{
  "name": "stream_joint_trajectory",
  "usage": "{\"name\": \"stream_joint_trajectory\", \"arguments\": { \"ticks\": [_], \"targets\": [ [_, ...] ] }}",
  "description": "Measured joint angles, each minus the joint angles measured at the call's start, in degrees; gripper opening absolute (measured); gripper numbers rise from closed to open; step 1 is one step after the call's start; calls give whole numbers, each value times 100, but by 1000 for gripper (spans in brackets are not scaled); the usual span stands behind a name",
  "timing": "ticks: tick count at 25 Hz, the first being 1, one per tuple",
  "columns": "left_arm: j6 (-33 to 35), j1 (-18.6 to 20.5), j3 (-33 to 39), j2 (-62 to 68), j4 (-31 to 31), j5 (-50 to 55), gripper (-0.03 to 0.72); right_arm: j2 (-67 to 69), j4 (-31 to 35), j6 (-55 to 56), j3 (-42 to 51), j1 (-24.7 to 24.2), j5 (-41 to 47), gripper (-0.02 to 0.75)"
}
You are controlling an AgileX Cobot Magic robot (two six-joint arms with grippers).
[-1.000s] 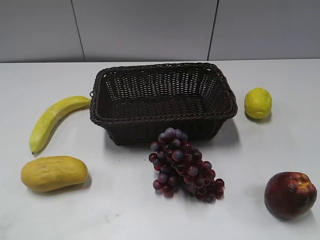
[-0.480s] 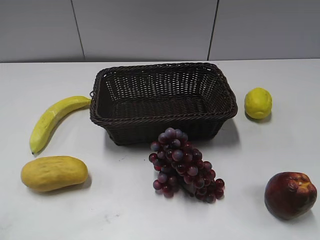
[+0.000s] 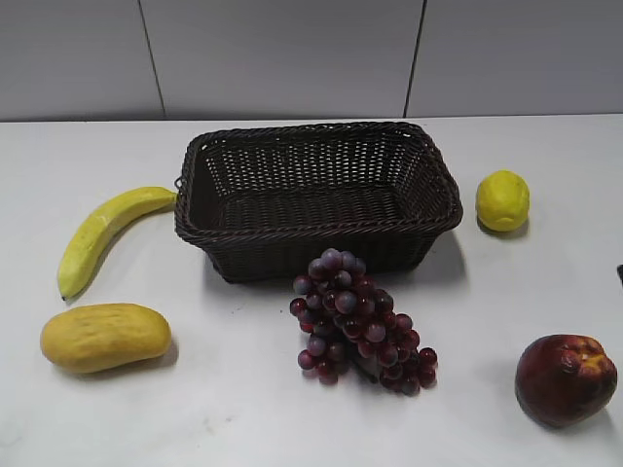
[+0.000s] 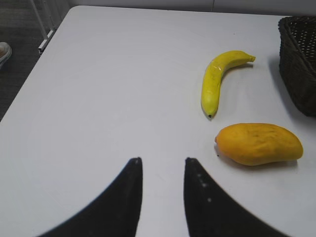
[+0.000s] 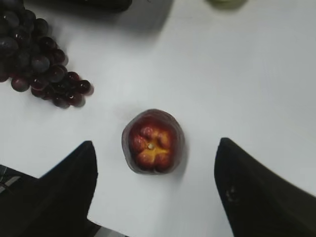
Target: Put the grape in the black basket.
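Note:
The grape (image 3: 360, 319), a triangular bunch of dark red-purple grapes, lies on the white table just in front of the black basket (image 3: 438, 219). The basket is an empty dark wicker rectangle at the table's middle back. In the right wrist view the grape (image 5: 37, 61) is at the upper left. My right gripper (image 5: 155, 143) is wide open and empty, hovering above the dark red apple-like fruit (image 5: 153, 141), to the right of the grape. My left gripper (image 4: 162, 160) is open and empty over bare table, left of the fruits. The basket's corner (image 4: 298, 59) shows in the left wrist view.
A banana (image 3: 102, 233) and a yellow mango (image 3: 105, 337) lie left of the basket; both show in the left wrist view, banana (image 4: 217, 79) and mango (image 4: 259, 143). A lemon (image 3: 502, 200) sits right of the basket. The dark red fruit (image 3: 565, 379) is at the front right.
A small dark edge of the right arm has come into the exterior view at the right border. The objects have not moved.

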Motion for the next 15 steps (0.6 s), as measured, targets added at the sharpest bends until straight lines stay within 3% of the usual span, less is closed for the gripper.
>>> {"name": "stream_joint_trajectory", "arguments": {
  "ticks": [15],
  "targets": [
    [0,0,0,0,0,0,235,3064,10,-420,-1173,2396,-848,559]
  ]
}}
